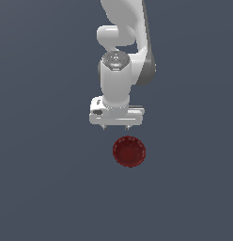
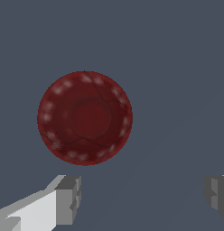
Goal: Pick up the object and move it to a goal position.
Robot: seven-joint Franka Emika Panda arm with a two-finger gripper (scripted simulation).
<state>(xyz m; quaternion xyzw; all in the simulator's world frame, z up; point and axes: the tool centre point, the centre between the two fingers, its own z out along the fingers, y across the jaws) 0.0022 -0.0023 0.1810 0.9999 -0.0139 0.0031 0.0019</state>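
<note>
The dark red round bowl (image 1: 129, 151) sits on the grey surface just below the white gripper (image 1: 116, 127) in the exterior view. The gripper hangs from the white arm, points down and is open and empty, its two small fingertips set wide apart. It stands beside the bowl, not around it, and how high above the surface I cannot tell. In the wrist view the bowl (image 2: 85, 117) shows its glossy inside and ridged rim. The gripper (image 2: 143, 195) shows there as two grey fingertips (image 2: 67, 198) far apart, with the bowl outside the gap.
A plain dark grey surface (image 1: 43, 188) fills both views. The white arm (image 1: 119, 70) rises toward the top of the exterior view. No goal marker shows.
</note>
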